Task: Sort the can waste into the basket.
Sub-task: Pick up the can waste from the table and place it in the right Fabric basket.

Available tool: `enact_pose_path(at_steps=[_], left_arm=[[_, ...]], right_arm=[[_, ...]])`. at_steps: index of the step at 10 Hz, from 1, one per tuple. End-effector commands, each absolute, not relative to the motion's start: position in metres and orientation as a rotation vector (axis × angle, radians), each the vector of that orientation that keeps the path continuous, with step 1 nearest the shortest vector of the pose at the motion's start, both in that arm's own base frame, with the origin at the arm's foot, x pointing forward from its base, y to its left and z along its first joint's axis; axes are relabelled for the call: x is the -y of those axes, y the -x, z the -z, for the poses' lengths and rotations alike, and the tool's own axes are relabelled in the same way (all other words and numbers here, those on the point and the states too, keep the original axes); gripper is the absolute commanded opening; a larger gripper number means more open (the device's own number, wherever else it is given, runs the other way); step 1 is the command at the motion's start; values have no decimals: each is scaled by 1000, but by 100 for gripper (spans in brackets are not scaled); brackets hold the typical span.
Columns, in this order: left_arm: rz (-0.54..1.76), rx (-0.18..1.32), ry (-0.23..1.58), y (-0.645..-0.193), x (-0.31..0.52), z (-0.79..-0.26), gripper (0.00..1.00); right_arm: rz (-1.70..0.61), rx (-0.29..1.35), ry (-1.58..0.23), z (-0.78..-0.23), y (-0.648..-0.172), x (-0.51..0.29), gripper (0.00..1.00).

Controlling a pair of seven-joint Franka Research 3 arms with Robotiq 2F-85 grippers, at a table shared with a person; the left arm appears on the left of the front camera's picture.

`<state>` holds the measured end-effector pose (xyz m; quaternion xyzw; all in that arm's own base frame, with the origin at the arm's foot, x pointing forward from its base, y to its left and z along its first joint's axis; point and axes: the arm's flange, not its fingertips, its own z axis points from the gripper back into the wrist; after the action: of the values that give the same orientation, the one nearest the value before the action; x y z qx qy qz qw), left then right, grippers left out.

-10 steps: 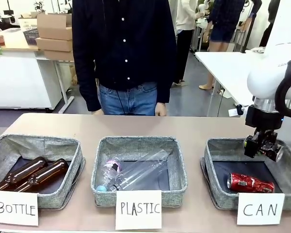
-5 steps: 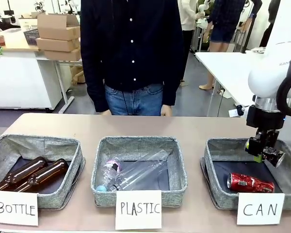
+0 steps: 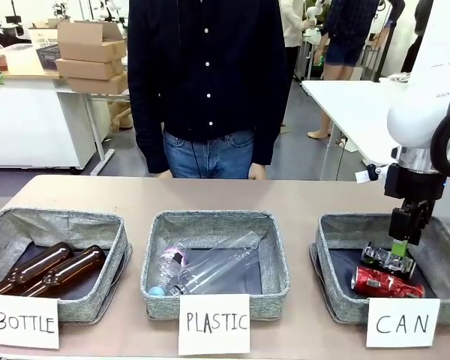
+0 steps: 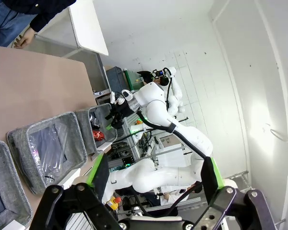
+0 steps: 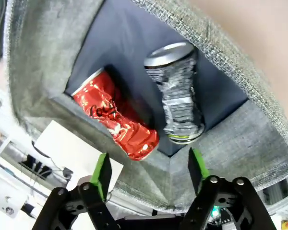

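Observation:
The CAN basket (image 3: pixel 331 229) stands at the table's right end. A crushed red can (image 3: pixel 386 283) lies in it near the front wall. Just behind it rests a dark can with silver ends (image 3: pixel 388 259). My right gripper (image 3: pixel 399 246) hangs over the basket, open, with nothing between its fingers. In the right wrist view the red can (image 5: pixel 116 115) and the dark can (image 5: pixel 180 93) lie side by side on the dark lining, beyond my open right gripper (image 5: pixel 150 170) and clear of it. My left gripper (image 4: pixel 153 170) is open and empty, held high above the table.
A PLASTIC basket (image 3: pixel 214 225) with clear bottles sits in the middle. A BOTTLE basket (image 3: pixel 56 221) with two brown glass bottles is at the left. A person (image 3: pixel 206 82) stands at the far edge. The far strip of table (image 3: pixel 210 191) is bare.
My right gripper has opened and the dark can has dropped from it into the CAN basket beside the red can. The person has shifted slightly to the right.

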<state>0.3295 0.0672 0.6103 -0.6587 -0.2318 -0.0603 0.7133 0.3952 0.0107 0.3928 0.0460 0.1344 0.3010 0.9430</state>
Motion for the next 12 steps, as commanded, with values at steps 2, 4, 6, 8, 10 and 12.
enact_pose_path(at_steps=[2, 4, 6, 8, 10, 12], left_arm=[[134, 516, 1481, -328, -65, -613, 100], [134, 516, 1481, -328, -65, -613, 100], [134, 516, 1481, -328, -65, -613, 100], [134, 516, 1481, -328, -65, -613, 100], [134, 516, 1481, -328, -65, -613, 100], [134, 516, 1481, -328, -65, -613, 100]], right_arm=[[-643, -261, -182, -403, -395, -6, 100], [-591, -247, -400, -420, -386, -6, 100], [-533, -28, -1023, -470, -359, -24, 100], [-450, -37, -1386, -499, -341, -36, 100], [-397, -90, -1610, -506, -345, -39, 100], [-561, -125, -1259, -519, -333, -43, 100]])
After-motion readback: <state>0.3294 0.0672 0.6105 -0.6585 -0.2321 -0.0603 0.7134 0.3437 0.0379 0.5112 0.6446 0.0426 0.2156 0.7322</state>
